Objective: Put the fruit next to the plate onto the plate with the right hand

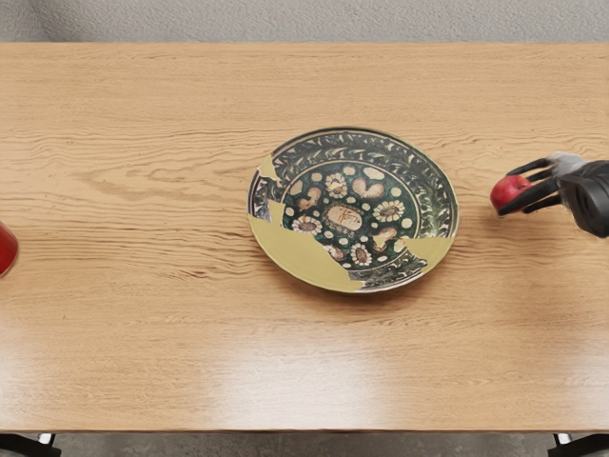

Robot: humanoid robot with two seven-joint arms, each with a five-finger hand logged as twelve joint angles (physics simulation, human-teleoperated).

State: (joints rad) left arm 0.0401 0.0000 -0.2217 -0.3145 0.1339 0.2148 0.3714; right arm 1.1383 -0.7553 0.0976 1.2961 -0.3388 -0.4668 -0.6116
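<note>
A patterned round plate (353, 208), dark green with flower motifs and yellow patches, lies at the middle of the wooden table. To its right, a small red fruit (507, 191) sits about a hand's width from the plate's rim. My right hand (523, 188) comes in from the right edge, and its dark fingers (535, 168) curl over and under the fruit. Whether the fruit rests on the table or hangs just above it cannot be told. The left arm does not show.
A red rounded object (5, 248) is cut off by the left edge of the picture. The wooden table (143, 143) spans the view, its front edge near the bottom and its back edge near the top.
</note>
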